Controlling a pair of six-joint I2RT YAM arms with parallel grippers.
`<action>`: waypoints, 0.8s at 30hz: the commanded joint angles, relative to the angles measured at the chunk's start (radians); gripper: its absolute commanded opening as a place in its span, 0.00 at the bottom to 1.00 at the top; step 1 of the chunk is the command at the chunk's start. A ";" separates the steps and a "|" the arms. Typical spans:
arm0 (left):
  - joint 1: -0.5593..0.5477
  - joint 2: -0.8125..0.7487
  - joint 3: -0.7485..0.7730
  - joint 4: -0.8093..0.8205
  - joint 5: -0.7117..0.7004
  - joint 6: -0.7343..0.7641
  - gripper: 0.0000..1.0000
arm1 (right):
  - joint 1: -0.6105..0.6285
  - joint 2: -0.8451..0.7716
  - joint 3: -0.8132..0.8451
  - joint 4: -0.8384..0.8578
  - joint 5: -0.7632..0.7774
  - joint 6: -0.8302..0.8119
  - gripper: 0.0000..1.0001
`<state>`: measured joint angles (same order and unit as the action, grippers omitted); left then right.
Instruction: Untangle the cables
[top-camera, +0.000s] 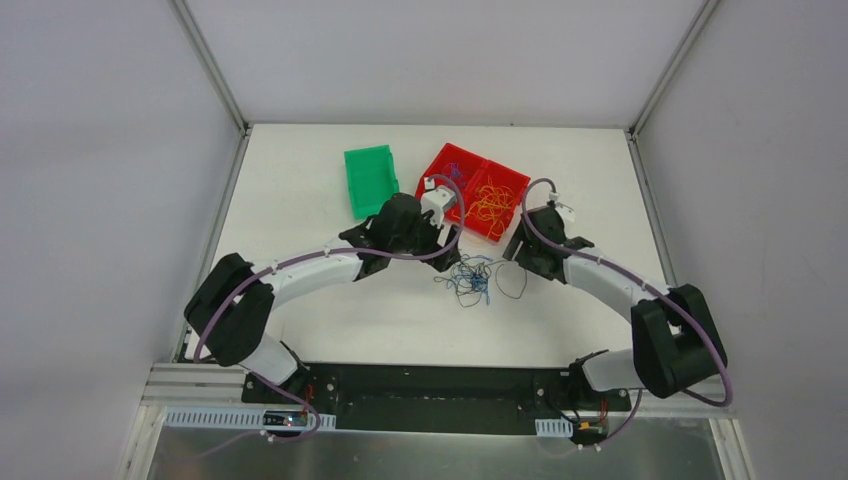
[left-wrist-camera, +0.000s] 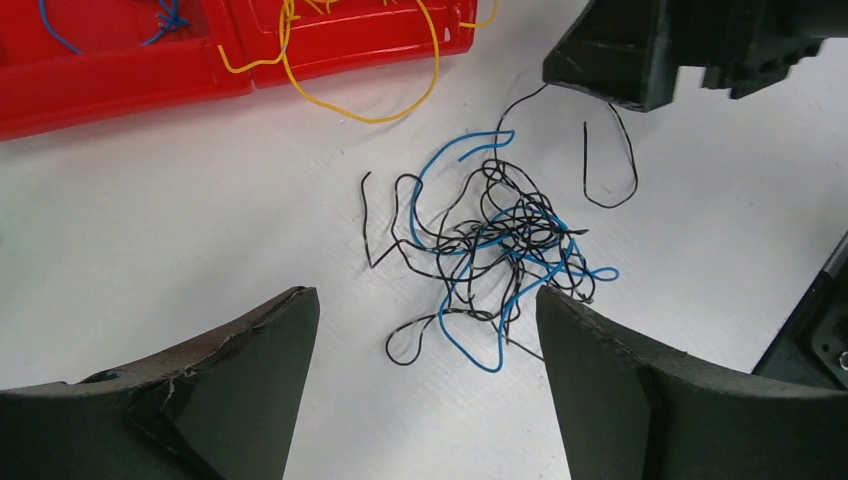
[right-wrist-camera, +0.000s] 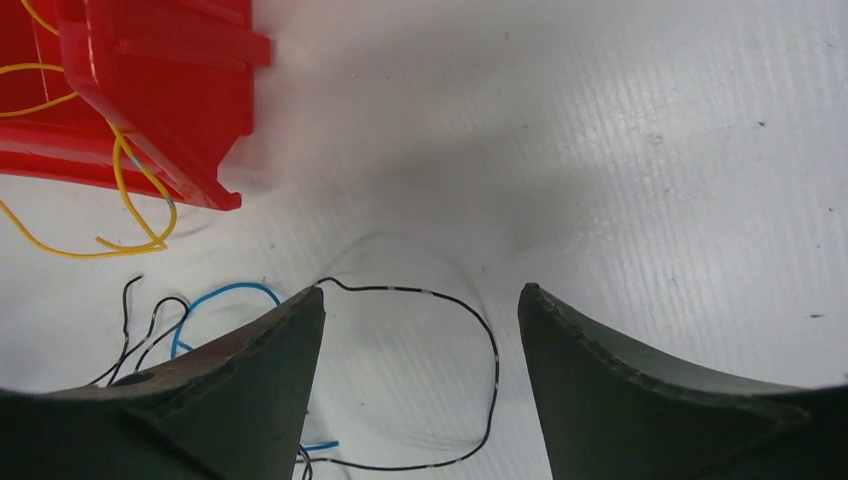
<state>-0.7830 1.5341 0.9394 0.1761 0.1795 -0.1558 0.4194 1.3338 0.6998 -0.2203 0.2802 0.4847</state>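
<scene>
A small knot of thin blue and black cables (top-camera: 470, 278) lies on the white table between my two grippers. In the left wrist view the knot (left-wrist-camera: 490, 240) sits just ahead of my left gripper (left-wrist-camera: 425, 295), which is open and empty, its fingers astride the knot's near edge. A loose black loop (top-camera: 512, 281) trails right from the knot. In the right wrist view this black loop (right-wrist-camera: 490, 350) lies between the fingers of my right gripper (right-wrist-camera: 422, 290), which is open and empty. In the top view my left gripper (top-camera: 447, 262) and right gripper (top-camera: 516, 252) flank the knot.
Two red bins (top-camera: 473, 190) stand behind the knot, one with yellow-orange wires, one with blue. A yellow wire (left-wrist-camera: 370, 110) hangs over the red bin's edge (left-wrist-camera: 120, 80) onto the table. A green bin (top-camera: 370, 180) stands at the back left.
</scene>
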 joint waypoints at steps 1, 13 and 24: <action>0.017 -0.085 -0.028 0.049 0.057 -0.037 0.83 | -0.001 0.094 0.070 0.002 0.022 -0.025 0.74; 0.058 -0.095 -0.017 0.015 0.123 -0.071 0.83 | -0.015 0.124 0.043 0.035 -0.173 -0.019 0.21; 0.061 -0.084 -0.001 0.002 0.162 -0.066 0.84 | -0.016 -0.144 -0.058 0.057 -0.206 -0.004 0.17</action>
<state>-0.7292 1.4521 0.9039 0.1753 0.2916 -0.2184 0.4072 1.2701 0.6518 -0.1864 0.0887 0.4706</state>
